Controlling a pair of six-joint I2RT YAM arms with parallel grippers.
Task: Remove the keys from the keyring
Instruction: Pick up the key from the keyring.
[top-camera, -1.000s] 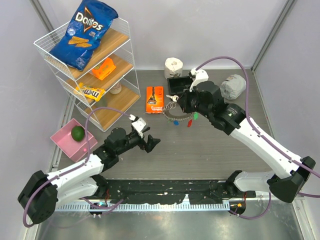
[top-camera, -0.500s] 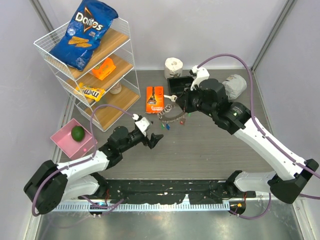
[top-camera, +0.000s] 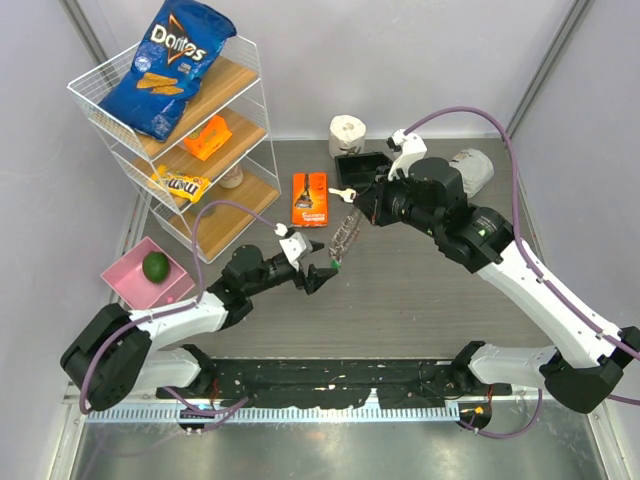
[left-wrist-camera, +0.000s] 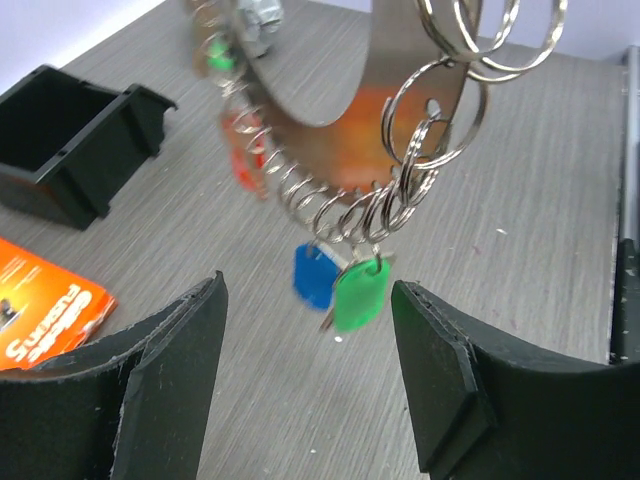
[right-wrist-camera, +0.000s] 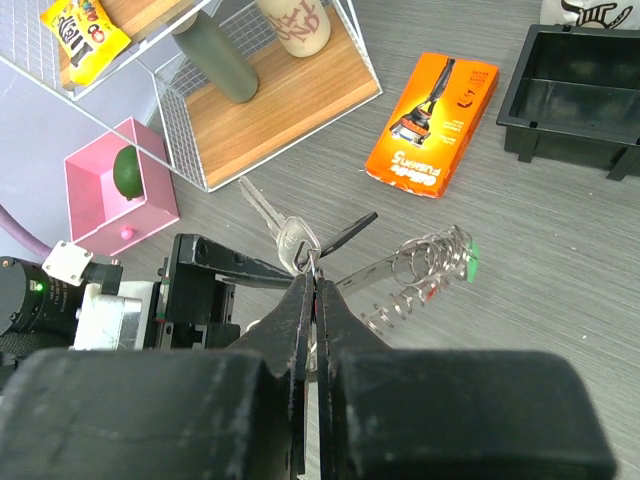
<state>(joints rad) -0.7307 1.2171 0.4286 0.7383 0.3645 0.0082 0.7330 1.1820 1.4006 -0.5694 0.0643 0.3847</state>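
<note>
Right wrist view shows the right gripper (right-wrist-camera: 310, 285) with its two fingers pressed together on the thin wire of the keyring (right-wrist-camera: 400, 280), just below a pair of silver keys (right-wrist-camera: 288, 235) that stick up past the fingertips. From that pinch the keyring hangs clear of the table (right-wrist-camera: 560, 260), its fringe of small rings trailing toward the left gripper (top-camera: 320, 268).

Seen from the left wrist, that gripper's jaws stand wide apart and grip nothing. A green-headed key (left-wrist-camera: 360, 295) and a blue-headed key (left-wrist-camera: 312, 277) dangle from the lowest part of the loop, in the gap between the two black fingers (left-wrist-camera: 170, 370) and touching neither. A red-headed key (left-wrist-camera: 240, 165) hangs farther back along the loop, blurred.

On the table, an orange razor pack (top-camera: 310, 198) lies just left of the hanging loop. A black tray (top-camera: 362, 163) sits behind the right gripper, with a toilet roll (top-camera: 347, 130) behind the tray and a grey crumpled bundle (top-camera: 468, 170) off to the right. At far left stands a wire shelf rack (top-camera: 250, 110) with a Doritos bag (top-camera: 168, 65) on top and an M&M's bag (top-camera: 180, 185) on a lower shelf. Beside its foot, a pink box (top-camera: 125, 280) holds a green fruit (top-camera: 155, 266).

From its base at near right, the right arm rises and reaches across to the table's centre, wrist raised. The left arm stretches low from the near-left base, fingers pointing toward the keys.
</note>
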